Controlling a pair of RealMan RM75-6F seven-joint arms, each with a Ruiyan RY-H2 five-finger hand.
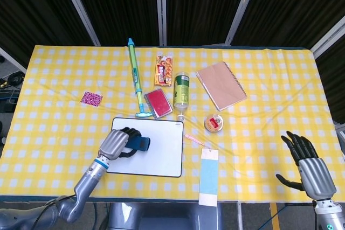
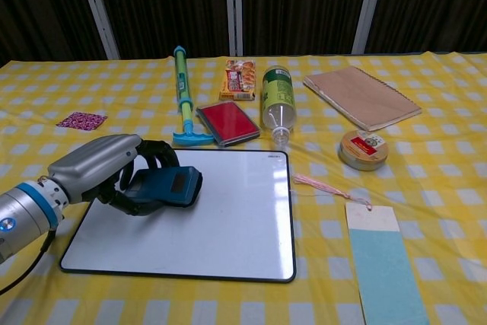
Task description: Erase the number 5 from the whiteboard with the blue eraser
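Note:
The whiteboard (image 1: 156,152) (image 2: 221,222) lies flat near the table's front, and its surface looks blank white with no number visible. My left hand (image 1: 116,144) (image 2: 114,169) grips the blue eraser (image 1: 140,144) (image 2: 169,186) and presses it on the board's left part. My right hand (image 1: 308,168) is at the front right above the table, fingers spread, holding nothing; the chest view does not show it.
Behind the board lie a green-blue pump toy (image 1: 135,76), a red case (image 1: 158,102), a green bottle (image 1: 181,90), a snack pack (image 1: 164,70), a brown notebook (image 1: 221,85) and a round tin (image 1: 214,123). A blue-white card (image 1: 208,176) and pink string (image 1: 193,139) lie right of it.

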